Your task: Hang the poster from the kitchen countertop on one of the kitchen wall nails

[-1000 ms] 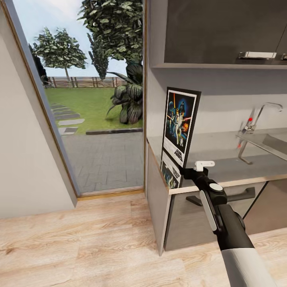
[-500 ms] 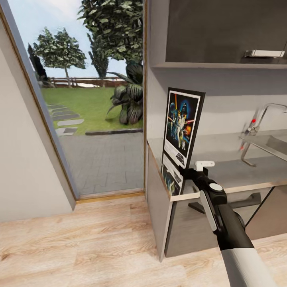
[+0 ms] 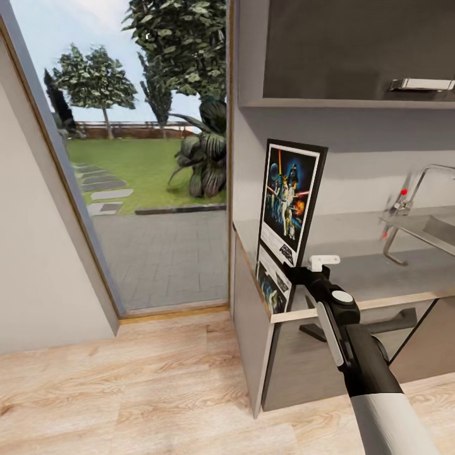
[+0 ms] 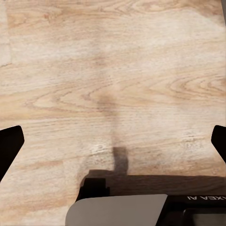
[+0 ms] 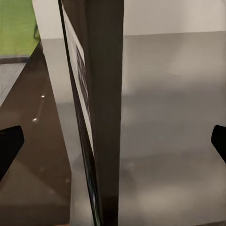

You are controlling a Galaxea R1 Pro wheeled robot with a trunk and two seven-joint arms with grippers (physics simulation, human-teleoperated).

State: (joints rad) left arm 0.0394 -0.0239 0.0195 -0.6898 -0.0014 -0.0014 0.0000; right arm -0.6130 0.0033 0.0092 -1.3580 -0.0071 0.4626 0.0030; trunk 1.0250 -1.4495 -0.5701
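- Standing upright at the surface's [image 3: 379,272] left front corner: poster [image 3: 291,193].
- Right claw [image 3: 292,273] at its lower edge; not grasping it.
- Left claw [image 4: 113,141] spread, above floor.
- Remaining: lift, carry, hang.

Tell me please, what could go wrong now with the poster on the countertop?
1. The poster stands upright near the end edge of the kitchen countertop; a push from the right gripper at its lower corner may tip it to the wooden floor.
2. The right wrist view shows the frame edge-on with the fingertips wide apart, so a badly centred close may slip off.
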